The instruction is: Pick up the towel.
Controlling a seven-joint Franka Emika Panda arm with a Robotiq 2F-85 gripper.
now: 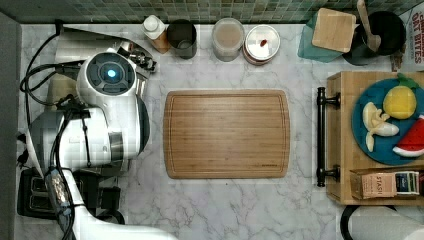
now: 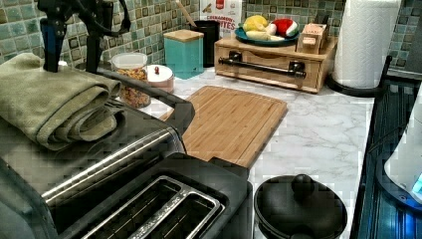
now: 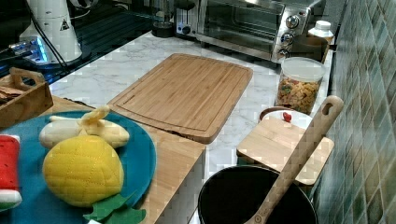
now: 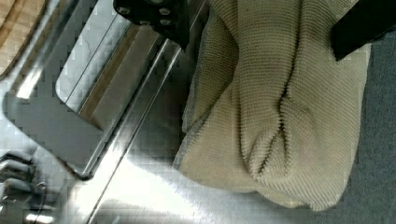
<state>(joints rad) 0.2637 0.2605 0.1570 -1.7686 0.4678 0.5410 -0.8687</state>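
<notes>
End effector (image 4: pixel 261 28) spread — astride towel (image 4: pixel 280 121)

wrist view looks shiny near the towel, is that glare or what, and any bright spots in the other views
Wrist view: yes, glare, white streaks on the brushed steel oven top beside the folded cream cloth towel. Top view: a blue light glows on the white robot arm. Right view: reflections on the silver toaster oven's glass door.

The towel (image 2: pixel 54 102) is a cream, slightly greenish soft cloth with a fine ribbed knit — folded into a thick, long bundle with rounded, layered edges facing the left view's right. It lies on the flat metal top of the toaster oven (image 2: pixel 124 144), creased down its middle (image 4: pixel 280 107).
</notes>
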